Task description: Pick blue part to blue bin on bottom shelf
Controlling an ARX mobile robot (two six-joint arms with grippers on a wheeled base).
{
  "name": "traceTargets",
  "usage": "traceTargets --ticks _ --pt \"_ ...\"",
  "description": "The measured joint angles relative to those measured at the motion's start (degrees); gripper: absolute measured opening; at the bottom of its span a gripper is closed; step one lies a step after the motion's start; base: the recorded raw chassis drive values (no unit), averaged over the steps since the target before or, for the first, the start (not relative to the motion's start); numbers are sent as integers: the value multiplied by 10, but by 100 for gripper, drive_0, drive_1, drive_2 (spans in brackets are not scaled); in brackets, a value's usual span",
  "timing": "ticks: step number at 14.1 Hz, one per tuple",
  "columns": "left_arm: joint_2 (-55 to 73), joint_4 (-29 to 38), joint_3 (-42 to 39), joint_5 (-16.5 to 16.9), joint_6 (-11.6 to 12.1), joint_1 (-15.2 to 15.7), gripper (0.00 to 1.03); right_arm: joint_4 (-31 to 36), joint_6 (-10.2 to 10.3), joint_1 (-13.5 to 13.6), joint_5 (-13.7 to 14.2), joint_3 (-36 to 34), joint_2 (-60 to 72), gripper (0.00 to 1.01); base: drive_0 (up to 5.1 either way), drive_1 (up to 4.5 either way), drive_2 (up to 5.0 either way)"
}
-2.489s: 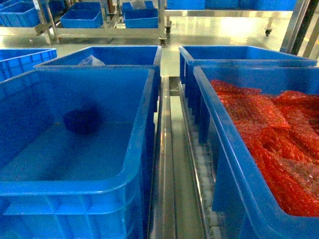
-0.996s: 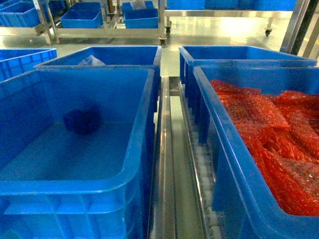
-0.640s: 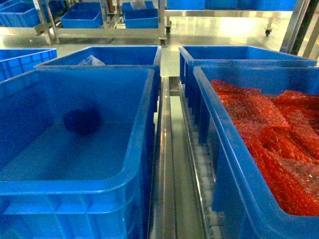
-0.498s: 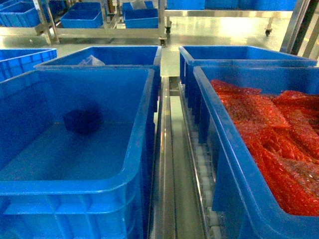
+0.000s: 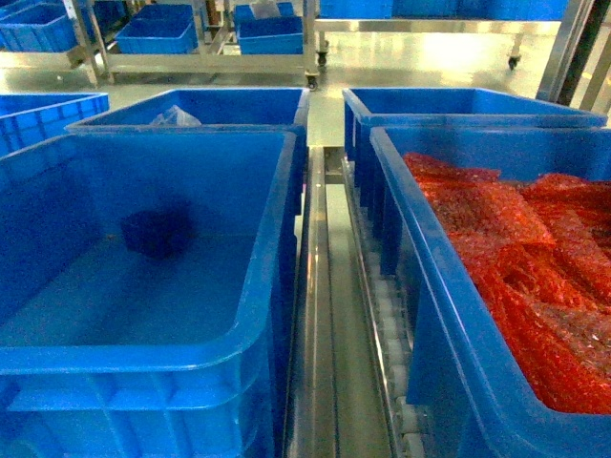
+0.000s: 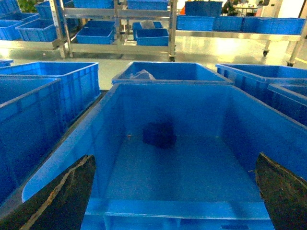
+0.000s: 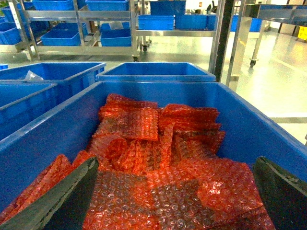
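The blue bin (image 5: 272,286) fills the left of the head view and the middle of the left wrist view, where its near rim (image 6: 182,208) lies just below my fingers. On its floor by the far wall lies a small dark blue blocky piece (image 5: 158,232) (image 6: 159,134), apparently the blue part, too blurred to make out a knob. My left gripper (image 6: 175,155) hangs open over the bin's near end, holding nothing. My right gripper (image 7: 176,159) is open above the red bubble-wrap bags (image 7: 163,182). Neither gripper shows in the head view. The bottom shelf's steel centre rail (image 5: 320,315) and white rollers (image 5: 387,329) run between the crates.
A like blue crate (image 5: 420,286) of red bagged pieces stands on the right. Two more blue crates (image 5: 220,105) (image 5: 458,103) sit behind, the left one holding a clear bag (image 5: 175,117). Another crate (image 6: 29,115) stands to the left. Steel racks with blue crates line the far floor.
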Motion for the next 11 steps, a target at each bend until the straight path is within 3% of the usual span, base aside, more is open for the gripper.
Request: traceTargets --ticks 11 --pt "0 0 0 0 0 0 98 0 0 0 0 0 0 98 0 0 0"
